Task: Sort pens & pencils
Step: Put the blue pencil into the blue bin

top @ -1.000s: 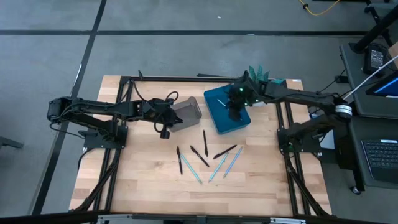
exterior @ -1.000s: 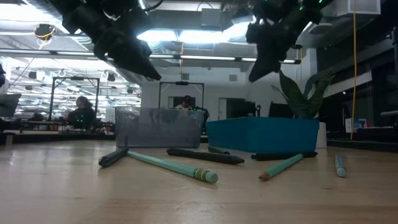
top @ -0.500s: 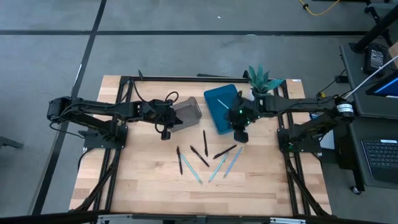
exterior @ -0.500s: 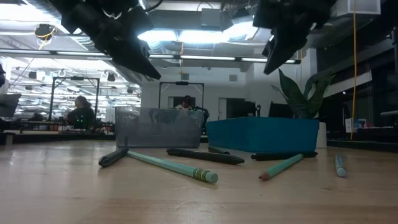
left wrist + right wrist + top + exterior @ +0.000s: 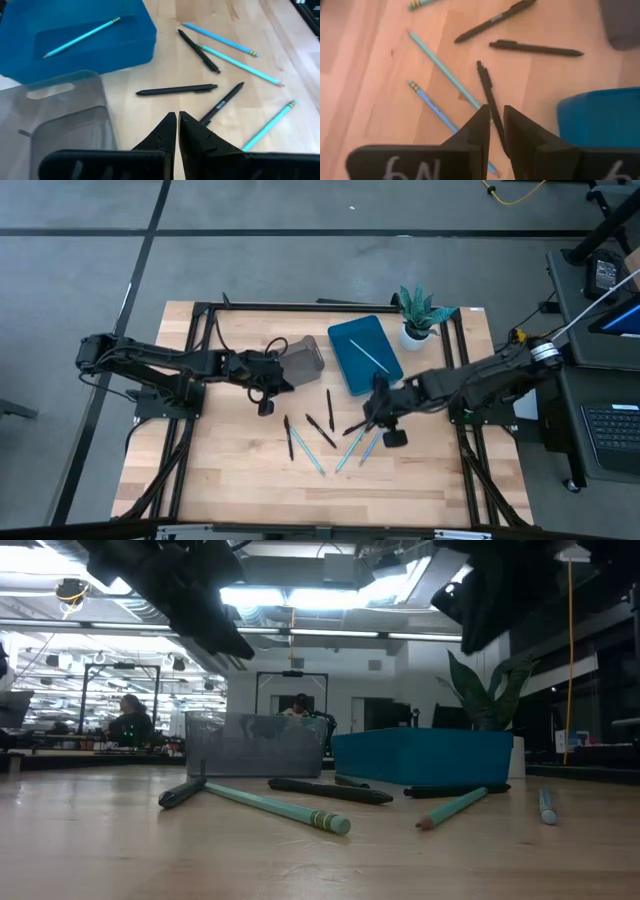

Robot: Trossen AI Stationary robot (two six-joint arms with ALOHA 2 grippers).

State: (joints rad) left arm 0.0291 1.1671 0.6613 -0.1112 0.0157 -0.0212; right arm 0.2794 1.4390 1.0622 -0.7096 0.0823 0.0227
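Several black and light blue pens & pencils [image 5: 330, 435] lie loose on the wooden table, near its middle. One more light blue pencil [image 5: 370, 356] lies flat in the blue tray [image 5: 350, 370]. My right gripper [image 5: 493, 116] hangs above the loose sticks, near a black pen [image 5: 487, 90], slanting down. A narrow gap shows between its fingers, with nothing in it. My left gripper [image 5: 177, 119] is shut and empty. It hovers beside the grey bin [image 5: 303, 358], clear of the table.
A potted plant [image 5: 417, 310] stands at the far right, behind the blue tray. The grey bin and blue tray sit side by side at the far middle. Bare wood lies toward the near edge [image 5: 320, 500]. A black frame runs around the table [image 5: 300, 307].
My right gripper has swung from above the blue tray toward the table's near edge, sinking a little, and now hangs over the loose pens & pencils. My left gripper has shifted slightly toward the near edge. The sticks have stayed where they were.
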